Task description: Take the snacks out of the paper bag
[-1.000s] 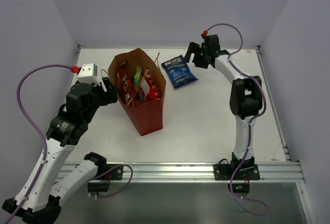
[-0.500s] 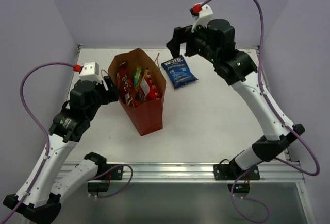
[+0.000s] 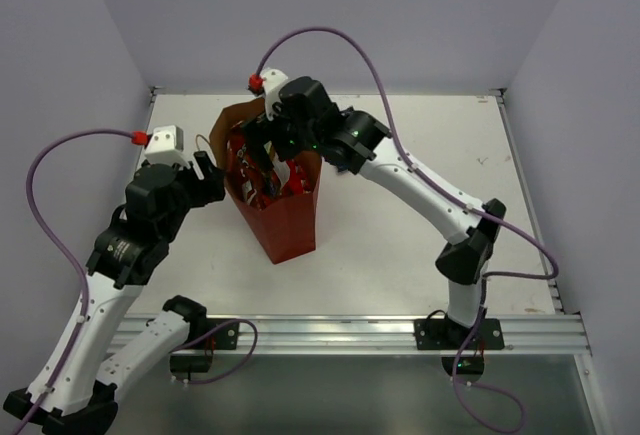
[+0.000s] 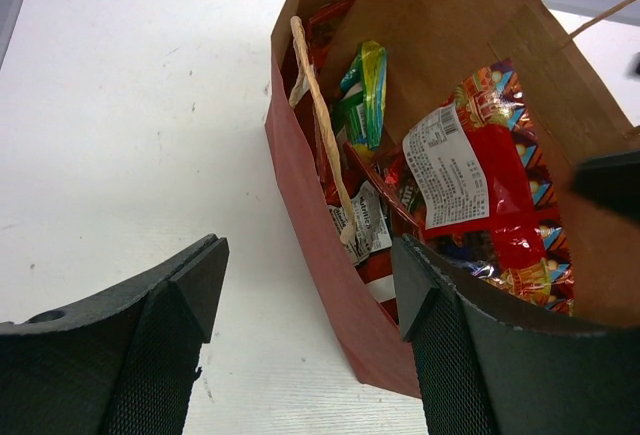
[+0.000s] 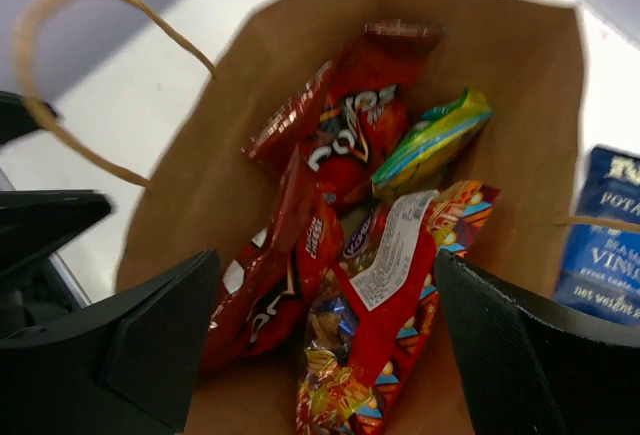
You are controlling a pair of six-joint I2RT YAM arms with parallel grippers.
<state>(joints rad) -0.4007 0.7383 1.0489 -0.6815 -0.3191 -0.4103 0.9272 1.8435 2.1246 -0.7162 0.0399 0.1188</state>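
On the white matte counter (image 3: 400,245), boxed in by pale lilac walls with a ribbed aluminium rail (image 3: 340,333) along the near edge, the paper bag (image 3: 288,223) stands upright toward the left: red outside, brown kraft inside, mouth gaping, a thin cord handle (image 5: 60,65) looping off the rim. Down inside, four crinkly foil snacks: two red-and-silver chip bags (image 5: 345,130) one over the other, a green-yellow packet (image 5: 435,140) wedged on edge beside them, and a larger red multicolour packet (image 5: 400,285) showing its white printed label. The blue packet (image 5: 610,230) lies flat out on the counter, just beside the bag. The right pincer (image 5: 325,270) hangs over the open mouth, black textured fingers spread wide, holding nothing. The left pincer (image 4: 308,255) sits at rim height by the bag's left side, fingers apart too, both outside the red wall; whether either pad touches the paper, can't tell
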